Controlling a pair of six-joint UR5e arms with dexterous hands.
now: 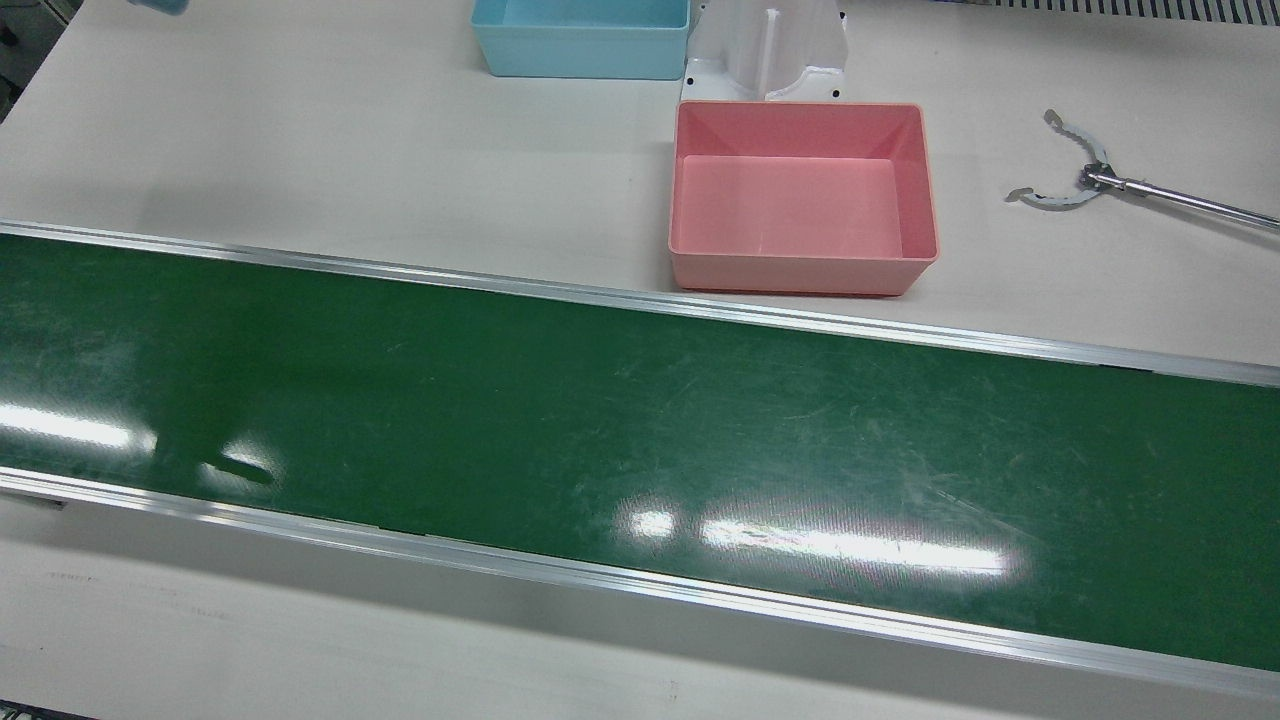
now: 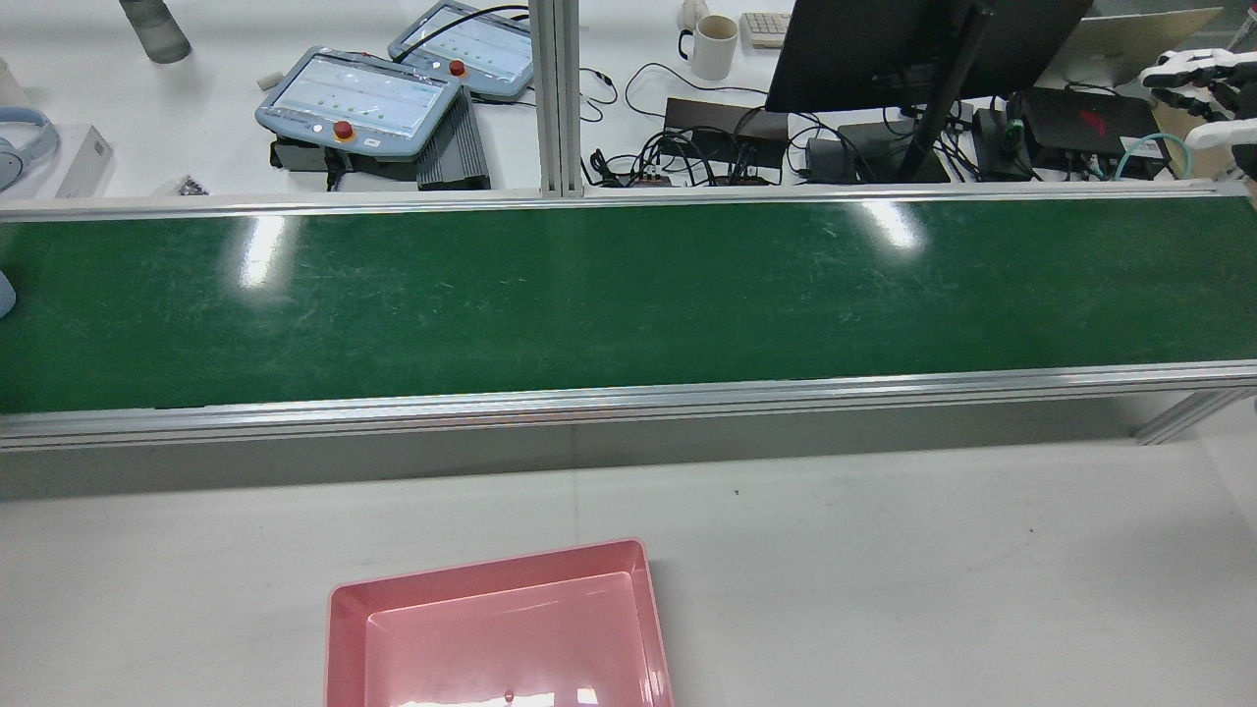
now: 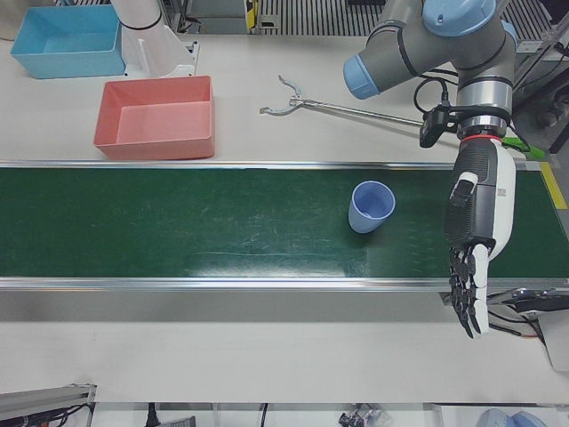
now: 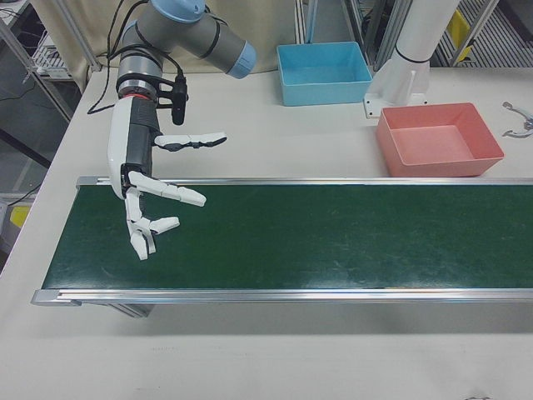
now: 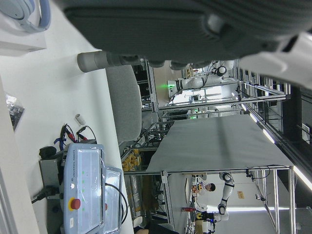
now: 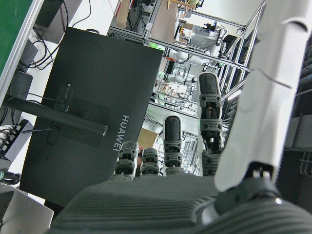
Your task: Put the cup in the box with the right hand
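Right hand (image 4: 154, 196) hangs over the green belt's (image 4: 333, 237) end, fingers spread wide, holding and touching nothing. Left hand (image 3: 476, 258) likewise open and empty at the opposite end. Blue cup (image 3: 371, 206) stands upright on the belt, near the left hand. Pink box (image 4: 439, 139) sits empty on the table beyond the belt's far rail, bare belt between.

Green conveyor belt (image 3: 222, 222) carries a blue cup (image 3: 371, 206); white table (image 1: 350, 150) holds pink box (image 1: 800, 200).
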